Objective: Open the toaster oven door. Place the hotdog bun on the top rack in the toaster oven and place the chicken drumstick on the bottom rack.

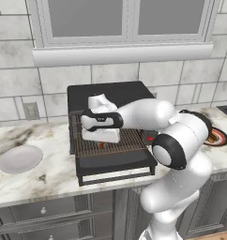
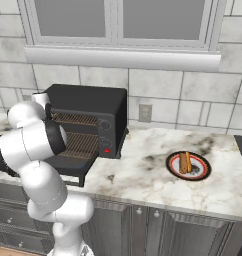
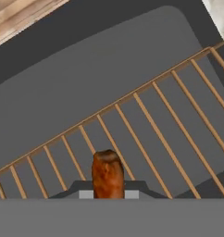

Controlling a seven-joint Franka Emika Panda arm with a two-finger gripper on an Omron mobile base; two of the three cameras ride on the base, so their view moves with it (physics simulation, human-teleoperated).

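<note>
The black toaster oven (image 1: 108, 91) (image 2: 88, 102) stands against the tiled wall with its door (image 1: 115, 165) (image 2: 68, 169) folded down flat. Both wire racks show inside: the top rack (image 2: 75, 119) and the bottom rack (image 2: 82, 145) (image 1: 132, 138), which is slid partly out over the door. My gripper (image 1: 102, 142) (image 3: 108, 193) points down over that lower rack (image 3: 146, 120), shut on the reddish-brown chicken drumstick (image 1: 102, 145) (image 3: 107, 172). The drumstick hangs just above the bars. The hotdog bun (image 2: 185, 162) lies on a plate to the right of the oven.
The red-rimmed plate (image 2: 198, 172) (image 1: 221, 138) sits on the marble counter right of the oven. A white dish (image 1: 20, 158) lies on the counter at the left. A windowsill (image 1: 120, 54) juts out above the oven. Drawers run below the counter's front edge.
</note>
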